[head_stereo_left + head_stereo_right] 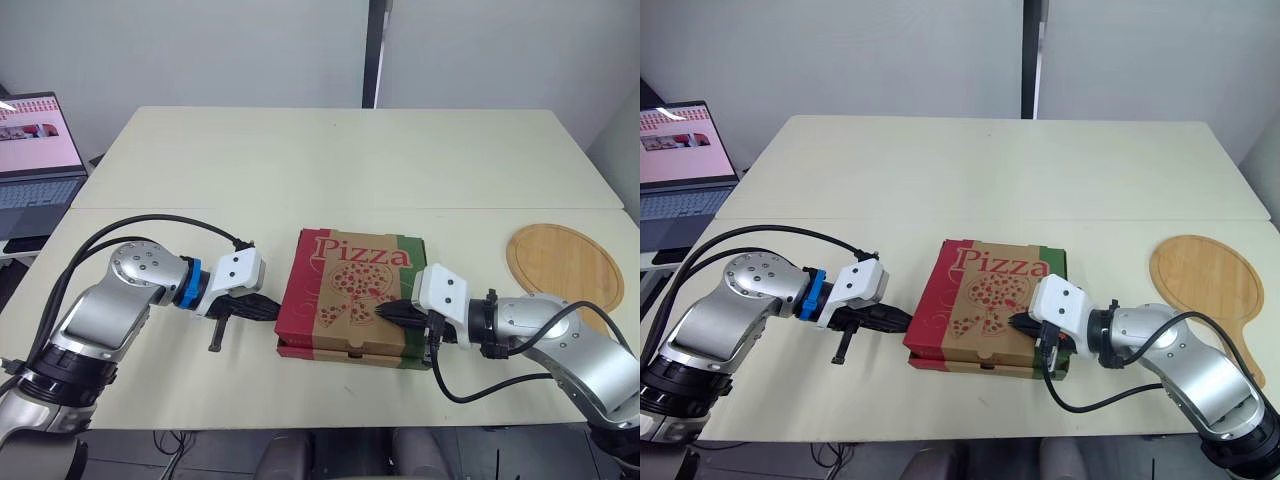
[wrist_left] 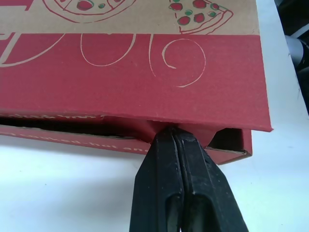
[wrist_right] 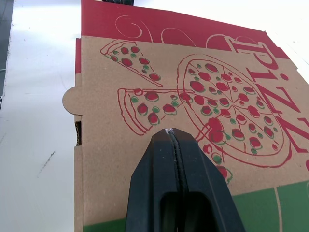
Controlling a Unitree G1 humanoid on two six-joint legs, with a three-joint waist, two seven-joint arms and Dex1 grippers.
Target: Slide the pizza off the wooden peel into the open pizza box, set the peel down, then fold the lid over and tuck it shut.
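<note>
While the pizza box (image 1: 350, 295) lies flat on the table (image 1: 330, 160) with its lid (image 3: 193, 96) folded down, it is touched by both grippers. The left gripper (image 2: 170, 131) is held low at the box's left side. Its two black fingers (image 2: 161, 183) are pressed tight together with nothing between them. Their tips are pushed against the red side wall, just under the lid's overhanging red edge. A dark slit is seen beside these tips, between that edge and the wall below it.

The right gripper (image 3: 169, 131) is reached in from the other side and is laid on top of the lid. Its fingers are closed together too, and nothing is pinched by them. The tips are rested on the printed pizza drawing. A small round tab (image 3: 71, 101) is seen on the lid's edge, on the side of this gripper nearer the robot, with a little dark gap just by it.

The wooden peel (image 1: 563, 262) is laid flat on the table, behind the right gripper and past its wrist, well apart from the box. A laptop (image 1: 35, 160) is seen far off behind the left gripper.
</note>
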